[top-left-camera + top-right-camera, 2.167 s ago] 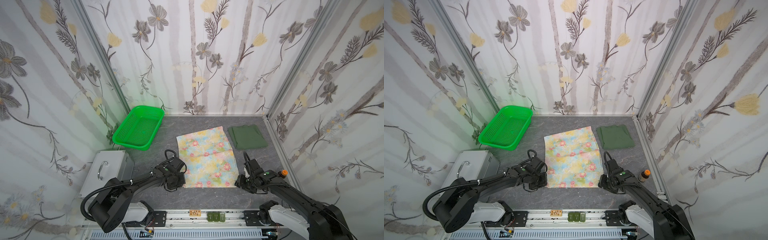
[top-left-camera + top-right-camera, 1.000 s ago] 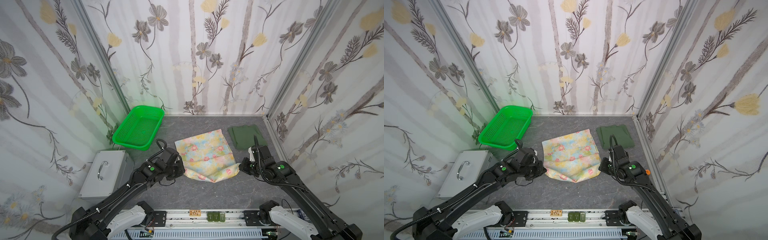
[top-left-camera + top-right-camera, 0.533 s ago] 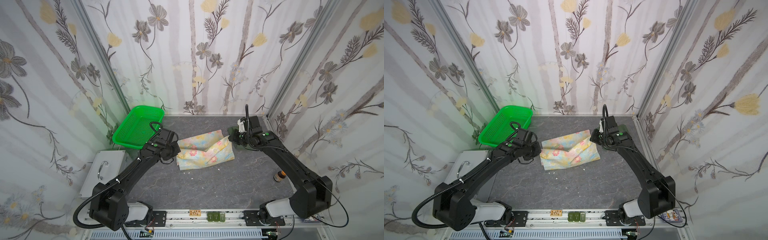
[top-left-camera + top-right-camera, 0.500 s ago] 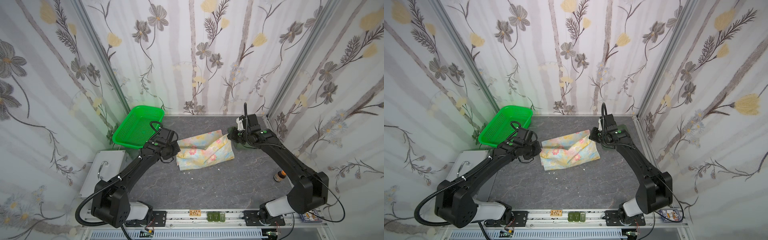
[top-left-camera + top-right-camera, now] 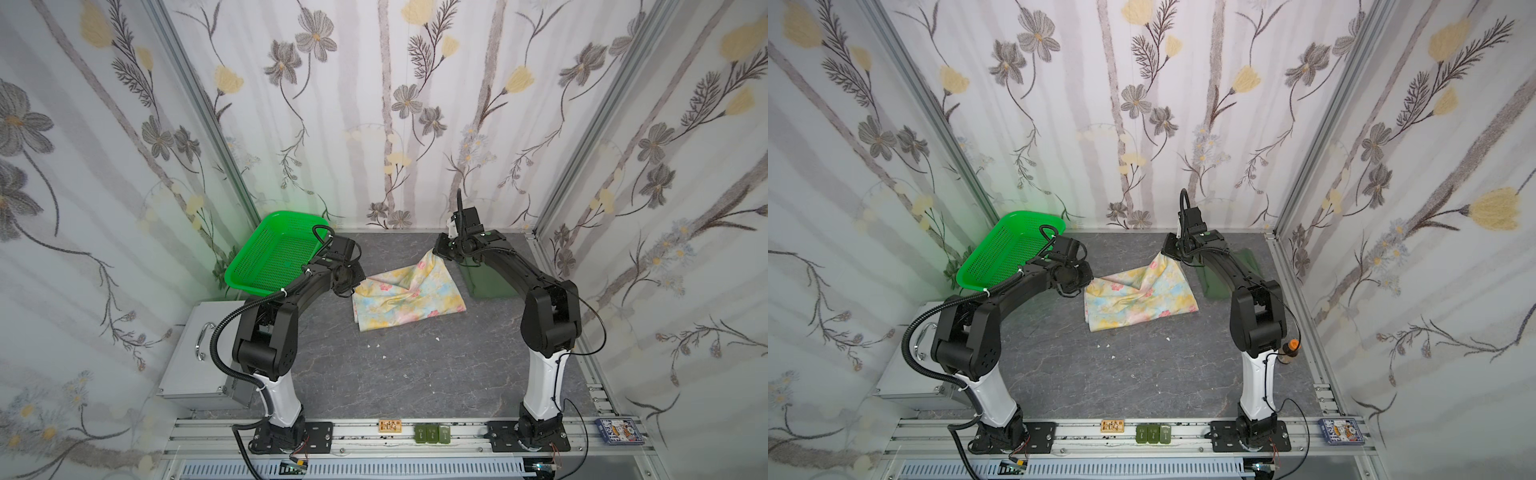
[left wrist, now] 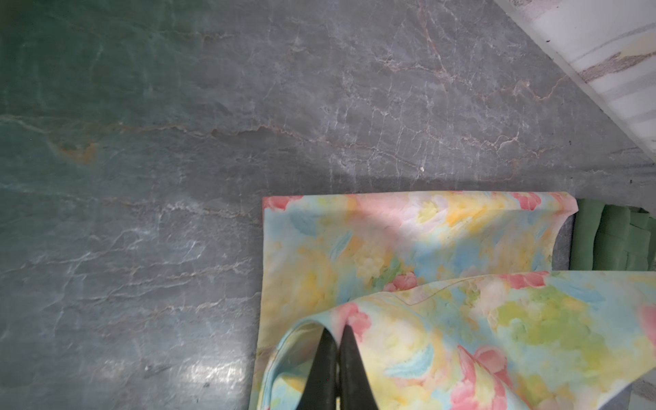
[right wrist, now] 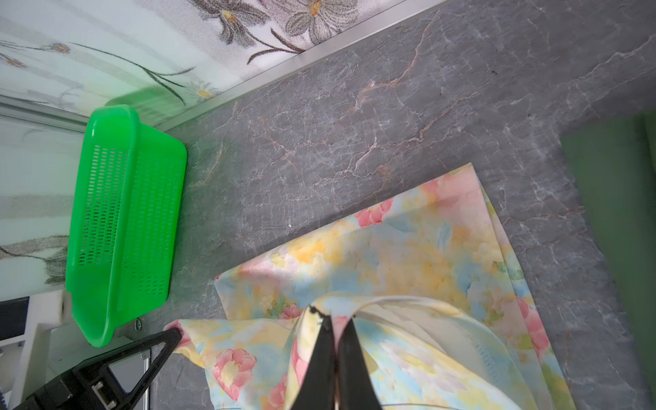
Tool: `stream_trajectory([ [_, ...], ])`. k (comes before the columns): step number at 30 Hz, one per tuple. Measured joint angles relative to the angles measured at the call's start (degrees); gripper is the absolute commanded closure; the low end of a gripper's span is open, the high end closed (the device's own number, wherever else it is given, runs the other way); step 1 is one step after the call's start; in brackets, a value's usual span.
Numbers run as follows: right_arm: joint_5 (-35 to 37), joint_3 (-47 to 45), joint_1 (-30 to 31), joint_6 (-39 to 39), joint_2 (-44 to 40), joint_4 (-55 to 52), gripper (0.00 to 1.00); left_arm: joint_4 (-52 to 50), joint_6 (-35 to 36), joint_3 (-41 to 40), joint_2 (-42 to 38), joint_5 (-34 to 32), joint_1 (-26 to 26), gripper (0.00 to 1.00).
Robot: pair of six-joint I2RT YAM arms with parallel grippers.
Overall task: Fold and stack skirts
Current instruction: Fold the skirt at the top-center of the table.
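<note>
Both end effectors are pressed together on cloth. The left end effector [image 5: 356, 285] pinches the left far corner of the floral skirt [image 5: 409, 297] low, close to the bench [image 5: 415, 374]. The right end effector [image 5: 437, 252] pinches the right far corner and holds it higher, so the cloth climbs to a peak on that side. The wrist views show each pair of black fingers [image 6: 335, 355] closed on a fold of the print.

The floral skirt lies mid-bench toward the back wall, its long axis running left to right, with the right end a little farther back. Its near edge rests flat on the bench; the upper layer sags between the two pinched corners.

Its right edge is just beside the olive skirt [image 5: 486, 286], which lies flat and partly hidden under the right arm. On the left, the green basket [image 5: 274, 257] stands near the left end effector, tilted against the wall corner. A strip of bare bench separates the skirt from the back wall. In front, toward the arm bases, the bench is wide and bare apart from a few white specks [image 5: 376, 345]. A metal case [image 5: 195, 357] sits at the near left.
</note>
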Motion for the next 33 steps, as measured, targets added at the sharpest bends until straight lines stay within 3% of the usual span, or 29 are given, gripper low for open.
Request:
stream_trajectory([
  [8, 0.0, 6.3, -2.1, 0.1, 7.5, 0.0, 0.98, 1.2, 0.2, 0.3, 2.7, -0.9, 3.0, 1.00],
  [10, 0.0, 7.4, -2.5, 0.4, 8.7, 0.0, 0.85, 1.3, 0.2, 0.5, 3.3, -1.0, 3.6, 1.00],
  [11, 0.0, 7.7, -2.7, 0.5, 9.0, 0.1, 0.64, 1.3, 0.2, 0.8, 3.7, -1.0, 3.8, 1.00],
  [12, 0.0, 8.0, -2.8, 0.5, 9.4, 0.1, 0.51, 1.4, 0.2, 1.2, 4.3, -0.9, 4.0, 0.83],
  [13, 0.0, 8.2, -3.0, 0.5, 9.9, 0.3, 0.48, 1.6, 0.2, 1.8, 5.1, -0.9, 4.2, 0.60],
  [15, -0.1, 8.3, -3.3, 0.5, 10.5, 0.7, 0.38, 1.8, 0.7, 2.9, 6.3, -0.8, 4.2, 0.39],
  [18, 0.0, 8.3, -3.9, 0.7, 10.5, 0.7, 0.28, 2.3, 0.6, 4.7, 6.7, -0.8, 4.3, 0.29],
  [20, 0.3, 8.2, -4.1, 0.8, 9.9, 0.5, 0.28, 3.0, 0.6, 5.8, 6.4, -1.0, 4.3, 0.29],
  [25, 2.5, 0.9, -3.1, -0.1, 2.5, 1.0, 0.34, 4.1, 1.4, 5.9, 1.9, -2.0, 4.0, 0.38],
  [26, 3.0, -1.5, -2.6, -0.5, 0.5, 1.5, 0.43, 4.5, 1.6, 5.4, 0.9, -2.1, 3.8, 0.45],
  [28, 3.0, -7.2, -1.7, -1.5, -3.3, 3.6, 0.83, 5.0, 1.9, 4.2, -0.2, -1.8, 2.7, 0.62],
  [29, 2.9, -10.5, -1.2, -1.5, -5.1, 4.5, 0.96, 5.0, 2.2, 3.4, -0.3, -1.2, 1.9, 0.70],
  [30, 2.6, -13.5, -0.8, -1.6, -6.4, 5.6, 1.00, 4.9, 2.2, 2.8, -0.3, -0.7, 1.1, 0.75],
  [33, 1.2, -22.1, -0.4, -1.3, -8.8, 8.6, 1.00, 4.9, 2.1, 1.8, 1.2, 0.1, -1.5, 0.85],
])
